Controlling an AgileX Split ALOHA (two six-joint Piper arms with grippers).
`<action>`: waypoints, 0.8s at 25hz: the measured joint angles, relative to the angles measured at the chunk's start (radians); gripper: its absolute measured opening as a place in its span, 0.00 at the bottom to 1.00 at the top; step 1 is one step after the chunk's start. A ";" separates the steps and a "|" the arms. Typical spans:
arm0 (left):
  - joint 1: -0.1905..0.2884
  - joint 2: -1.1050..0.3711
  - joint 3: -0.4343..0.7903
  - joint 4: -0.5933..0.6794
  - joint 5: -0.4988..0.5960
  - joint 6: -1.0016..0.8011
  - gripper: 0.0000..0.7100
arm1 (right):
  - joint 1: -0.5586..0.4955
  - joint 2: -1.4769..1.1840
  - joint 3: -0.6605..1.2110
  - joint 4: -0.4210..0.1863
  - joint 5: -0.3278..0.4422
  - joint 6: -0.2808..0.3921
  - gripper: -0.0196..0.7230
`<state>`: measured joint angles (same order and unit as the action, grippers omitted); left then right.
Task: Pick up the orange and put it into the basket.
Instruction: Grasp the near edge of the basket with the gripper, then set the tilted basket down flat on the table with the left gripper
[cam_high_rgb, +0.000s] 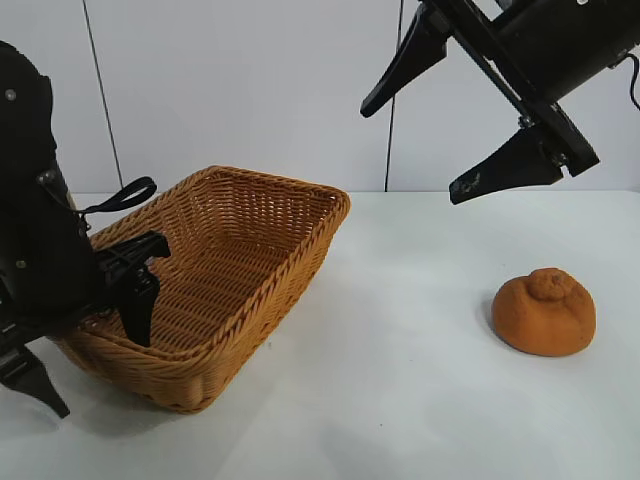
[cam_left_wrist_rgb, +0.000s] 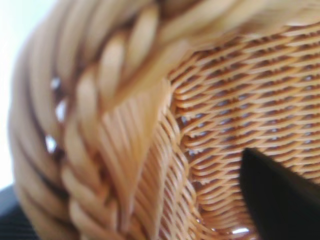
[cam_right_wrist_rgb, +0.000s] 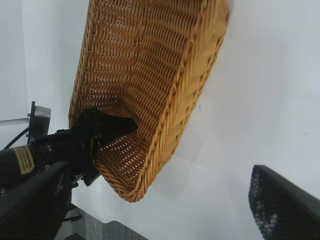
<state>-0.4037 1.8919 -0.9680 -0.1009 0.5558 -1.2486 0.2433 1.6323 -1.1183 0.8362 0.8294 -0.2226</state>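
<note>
The orange, a dull orange-brown lump with a knob on top, lies on the white table at the right. The basket, tan woven wicker, stands at the left and looks slightly tilted. My left gripper straddles the basket's near-left rim, one finger inside and one outside, not yet shut on the wall. The left wrist view shows the braided rim close up, with one finger inside. My right gripper hangs open and empty, high above the table, up and left of the orange. The right wrist view shows the basket but not the orange.
The white table runs between basket and orange. A pale wall stands behind. The table's edge and a dark floor show in the right wrist view beyond the basket's corner.
</note>
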 joint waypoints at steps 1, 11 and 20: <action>0.000 0.000 0.001 0.000 0.004 -0.007 0.44 | 0.000 0.000 0.000 0.000 0.000 0.000 0.92; 0.052 -0.018 -0.003 -0.116 -0.025 0.039 0.13 | 0.000 0.000 0.000 0.000 0.000 0.000 0.92; 0.165 -0.063 -0.139 -0.140 0.112 0.233 0.13 | 0.000 0.000 0.000 -0.004 0.001 0.000 0.92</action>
<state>-0.2389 1.8289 -1.1065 -0.2404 0.6673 -1.0152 0.2433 1.6323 -1.1183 0.8319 0.8309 -0.2229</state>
